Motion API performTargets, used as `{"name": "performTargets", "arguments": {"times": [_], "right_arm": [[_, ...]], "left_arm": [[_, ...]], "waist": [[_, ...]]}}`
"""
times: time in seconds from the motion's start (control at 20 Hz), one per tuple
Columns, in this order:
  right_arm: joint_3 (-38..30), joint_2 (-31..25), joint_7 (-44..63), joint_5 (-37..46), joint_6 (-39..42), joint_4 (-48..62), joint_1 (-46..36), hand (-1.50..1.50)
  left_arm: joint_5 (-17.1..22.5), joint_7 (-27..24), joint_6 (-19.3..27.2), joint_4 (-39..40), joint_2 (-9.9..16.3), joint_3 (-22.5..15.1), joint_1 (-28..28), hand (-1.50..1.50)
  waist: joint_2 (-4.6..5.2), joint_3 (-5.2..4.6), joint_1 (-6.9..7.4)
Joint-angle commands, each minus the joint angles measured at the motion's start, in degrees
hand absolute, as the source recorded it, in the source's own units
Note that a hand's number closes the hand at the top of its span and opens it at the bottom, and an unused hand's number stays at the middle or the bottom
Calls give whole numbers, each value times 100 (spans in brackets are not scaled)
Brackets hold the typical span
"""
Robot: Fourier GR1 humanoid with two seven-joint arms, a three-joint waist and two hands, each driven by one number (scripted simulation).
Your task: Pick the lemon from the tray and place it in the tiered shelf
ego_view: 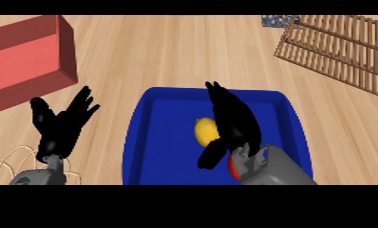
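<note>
A yellow lemon (204,130) lies in the middle of a blue tray (155,137) near the counter's front edge. My right hand (235,122) hovers over the tray just right of the lemon, fingers straight and pointing away, thumb hanging below; it partly hides the lemon's right side. The fingers are not curled round the fruit. A wooden slatted tiered shelf (334,47) stands at the back right. My left hand (63,122) rests open left of the tray, fingers up.
A red box (33,57) sits at the back left. A pale wire object (15,159) shows at the lower left corner. Bare wooden counter (177,52) lies between the tray and the shelf.
</note>
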Motion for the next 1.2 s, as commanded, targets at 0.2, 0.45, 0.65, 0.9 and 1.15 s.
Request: {"name": "performTargets", "arguments": {"times": [0.2, 0.45, 0.65, 0.9, 1.15], "right_arm": [[-254, 126, -54, 565, 93, 571, 92, -150], [51, 581, -199, 1239, -381, 1042, 314, -150], [-155, 671, -544, 1416, -459, 1150, 410, -150], [-521, 608, -1111, 1296, -502, 1522, 192, -150], [-115, 732, -1267, 1211, -764, 1849, 317, -150]], "left_arm": [[-1, 371, -77, -85, -23, 43, 79, 0], [-171, -50, -108, 238, -162, 47, 234, 0], [-145, -40, -195, 209, -221, 116, 236, 0], [-289, -510, -286, 656, -359, 114, 266, 0], [-350, 276, -40, -217, -404, -20, 362, 0]], "waist": [[36, -40, 6], [37, -41, 5], [33, -40, 2], [46, -42, 6], [33, -37, 39]]}}
